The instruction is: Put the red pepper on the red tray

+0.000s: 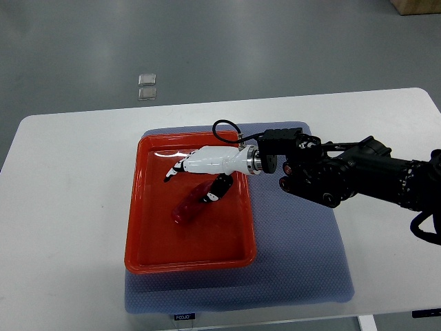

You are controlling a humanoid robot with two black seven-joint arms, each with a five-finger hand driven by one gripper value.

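Top view: white surface (76, 207) with a blue-grey mat (303, 255) lying on it. Red tray (141, 227) sits on the left part of the mat, long side running away from the camera. Red pepper (189, 207) lies inside the tray, near its middle, set diagonally, resting on the tray floor.

Right arm (365, 176), black, enters from the right edge and reaches across the mat to the tray. Right hand (207, 163), white with dark fingertips, is over the far half of the tray, fingers (176, 169) stretched out leftward and loosely spread, not closed on anything. One digit (219, 187) points down toward the upper end of the pepper and is at or just beside it; contact cannot be told from this angle. The other fingers are clear of the pepper.

A black cable (226, 129) loops above the wrist. Two small clear squares (147, 86) lie on the grey floor beyond the far edge of the surface. Left arm is not visible.
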